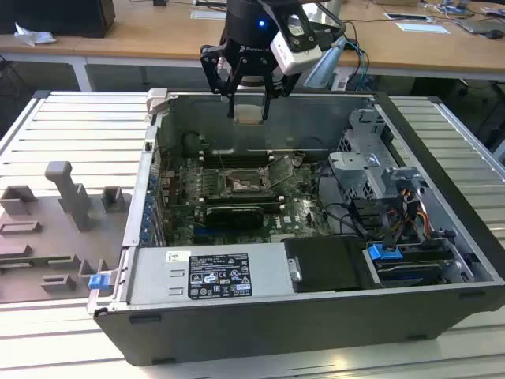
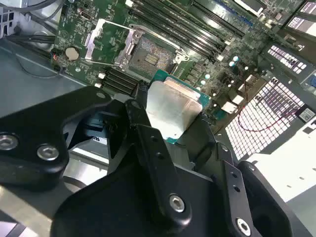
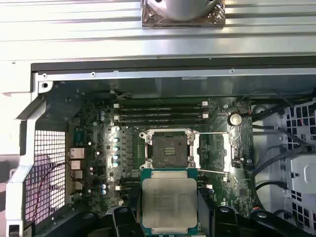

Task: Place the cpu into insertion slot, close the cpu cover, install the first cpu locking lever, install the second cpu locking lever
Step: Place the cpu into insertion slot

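The gripper point(image 1: 249, 109) pinched the cpu point(image 3: 169, 202) flat; the open insertion slot point(image 3: 169, 149) lay below it, so level, square alignment mattered.

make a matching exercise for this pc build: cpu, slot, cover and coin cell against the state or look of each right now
Things:
1. cpu
2. slot
3. cover
4. coin cell

States:
a. swung open, off the slot
b. held in the gripper
c. round and silvery
d. empty, uncovered

Pairs: 1-b, 2-d, 3-a, 4-c
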`<state>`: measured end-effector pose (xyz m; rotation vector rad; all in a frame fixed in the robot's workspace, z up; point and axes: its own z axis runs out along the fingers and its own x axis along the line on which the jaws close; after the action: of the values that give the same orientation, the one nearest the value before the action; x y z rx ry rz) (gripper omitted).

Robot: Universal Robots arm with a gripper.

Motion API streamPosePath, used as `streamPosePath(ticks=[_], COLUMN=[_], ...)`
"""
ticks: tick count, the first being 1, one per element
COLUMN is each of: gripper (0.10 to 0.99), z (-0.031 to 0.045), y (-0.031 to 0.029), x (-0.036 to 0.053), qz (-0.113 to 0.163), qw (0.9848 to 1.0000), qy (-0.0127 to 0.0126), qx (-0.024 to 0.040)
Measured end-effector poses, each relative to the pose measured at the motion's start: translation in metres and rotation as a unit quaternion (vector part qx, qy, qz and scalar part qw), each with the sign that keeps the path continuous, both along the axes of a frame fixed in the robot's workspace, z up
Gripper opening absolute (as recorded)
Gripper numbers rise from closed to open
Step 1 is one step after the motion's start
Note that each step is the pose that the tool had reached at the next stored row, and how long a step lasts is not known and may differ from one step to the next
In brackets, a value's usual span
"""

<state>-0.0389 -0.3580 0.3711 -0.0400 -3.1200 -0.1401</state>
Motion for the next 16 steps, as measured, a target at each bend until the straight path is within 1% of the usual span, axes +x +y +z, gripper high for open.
streamPosePath(ticks=[6,16], gripper=[0.541,0.541], z=[0.0,-0.0001], y=[0.0,0.0], x=[0.0,0.0], qz=[-0.003,-0.018], qw=[1.0,0.9998], qy=[0.0,0.0], qx=[0.0,0.0])
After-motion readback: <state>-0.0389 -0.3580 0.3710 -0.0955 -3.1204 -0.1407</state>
